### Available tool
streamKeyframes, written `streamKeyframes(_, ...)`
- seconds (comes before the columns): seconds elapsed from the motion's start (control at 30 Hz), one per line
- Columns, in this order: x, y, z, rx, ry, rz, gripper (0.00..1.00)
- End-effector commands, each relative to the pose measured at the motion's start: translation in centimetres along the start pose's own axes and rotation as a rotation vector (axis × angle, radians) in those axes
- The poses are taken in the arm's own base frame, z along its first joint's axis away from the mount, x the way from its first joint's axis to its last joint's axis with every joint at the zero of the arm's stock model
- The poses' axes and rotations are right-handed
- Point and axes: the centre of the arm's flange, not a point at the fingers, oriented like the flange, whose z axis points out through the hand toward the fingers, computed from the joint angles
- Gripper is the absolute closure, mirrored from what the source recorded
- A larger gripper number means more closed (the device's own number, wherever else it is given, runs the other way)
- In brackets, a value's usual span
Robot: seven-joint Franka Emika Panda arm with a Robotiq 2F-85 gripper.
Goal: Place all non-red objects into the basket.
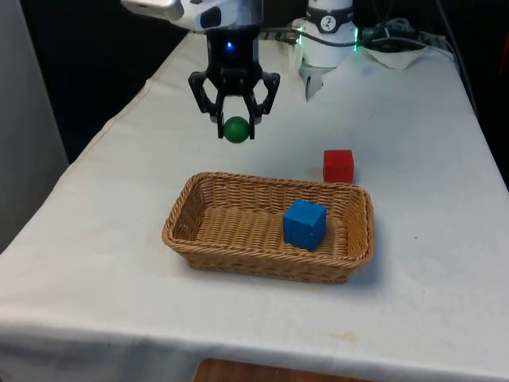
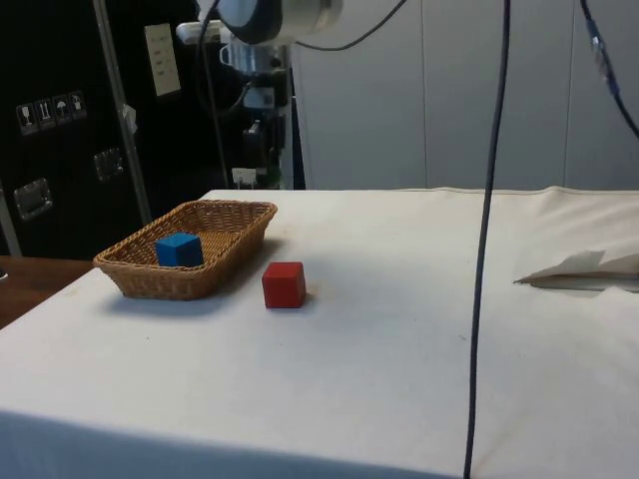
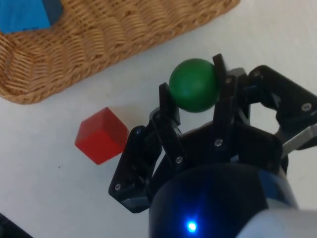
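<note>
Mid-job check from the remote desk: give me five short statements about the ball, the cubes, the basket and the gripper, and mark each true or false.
1. The black two-finger gripper holds the small green ball between its fingers. True.
2. The blue cube lies on the white cloth beside the basket. False: it sits inside the woven wicker basket.
3. The red cube rests on the cloth outside the basket. True.
4. The green ball is already in the basket. False: it is in the air, above the cloth on the basket's far side in the front view.
5. The red cube is stacked on the blue cube. False: they are apart, with the basket wall between them.
</note>
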Motion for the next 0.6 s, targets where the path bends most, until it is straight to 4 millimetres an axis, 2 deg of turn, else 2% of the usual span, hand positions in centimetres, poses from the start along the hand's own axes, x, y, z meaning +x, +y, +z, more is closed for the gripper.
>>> streamKeyframes(0.0, 0.6, -0.3, 0.2, 0.007, -0.005, 0.001, 1.00)
streamKeyframes(0.07, 0.6, -0.2, 0.2, -0.001, -0.002, -0.003, 1.00)
streamKeyframes(0.33, 4.0, -1.2, 2.0, -0.003, -0.010, -0.018, 1.00)
streamKeyframes(0.37, 3.6, -0.9, 1.8, -0.011, -0.006, -0.017, 1.00)
streamKeyframes(0.57, 5.9, -2.0, 3.6, -0.009, -0.012, -0.030, 1.00)
